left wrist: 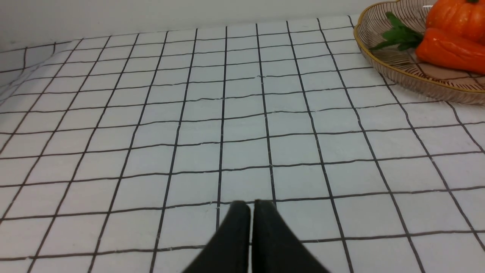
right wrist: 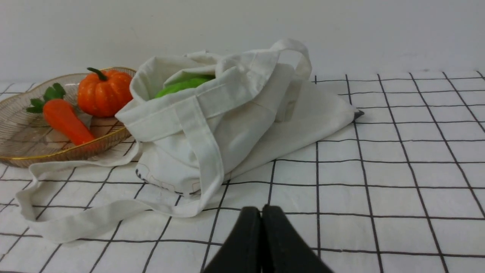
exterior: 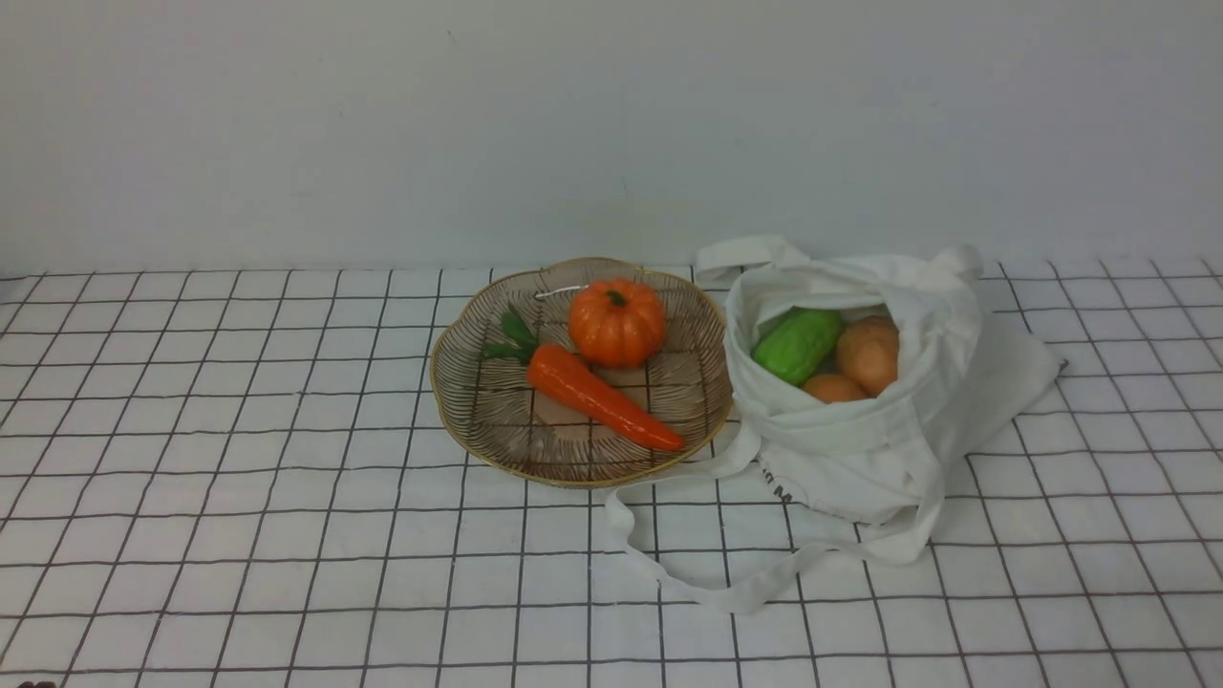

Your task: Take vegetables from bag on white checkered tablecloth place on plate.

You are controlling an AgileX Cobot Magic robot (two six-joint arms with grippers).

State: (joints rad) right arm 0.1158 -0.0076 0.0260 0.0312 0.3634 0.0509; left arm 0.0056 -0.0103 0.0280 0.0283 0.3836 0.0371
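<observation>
We see pumpkin (exterior: 617, 321), carrot (exterior: 597, 394) on plate (exterior: 478, 401); gourd (exterior: 798, 345), potatoes (exterior: 868, 355) inside bag (exterior: 860, 449) beside plate. Left fingers (left wrist: 238, 227), right fingers (right wrist: 248, 235) closed, empty.

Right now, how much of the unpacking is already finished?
Partly done: the pumpkin and carrot lie on the plate. Nothing is in hand; the left tool and right tool are both shut and empty. The gourd and potatoes remain in the bag.
</observation>
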